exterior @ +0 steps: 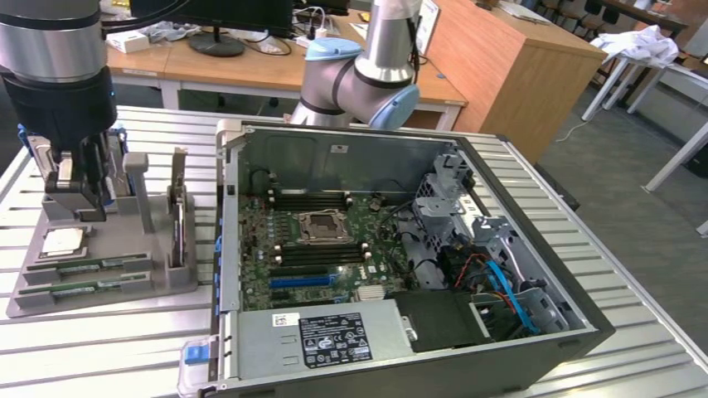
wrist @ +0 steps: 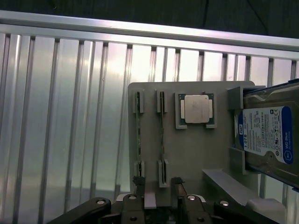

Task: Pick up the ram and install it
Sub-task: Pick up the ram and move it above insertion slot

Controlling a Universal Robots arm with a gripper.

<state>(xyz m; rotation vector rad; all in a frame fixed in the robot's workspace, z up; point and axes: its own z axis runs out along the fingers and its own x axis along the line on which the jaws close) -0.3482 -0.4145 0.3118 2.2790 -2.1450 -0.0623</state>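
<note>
Now the ram (exterior: 83,267) stands on edge in its holder (exterior: 161,280) at the computer case's (exterior: 332,153) nine o'clock, long axis nine-to-three in the exterior view. Spread jaws hover above, empty.

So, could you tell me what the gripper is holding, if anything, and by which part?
Nothing is held: the gripper stands open over the grey tray, where two thin green ram sticks sit in slots.
</note>
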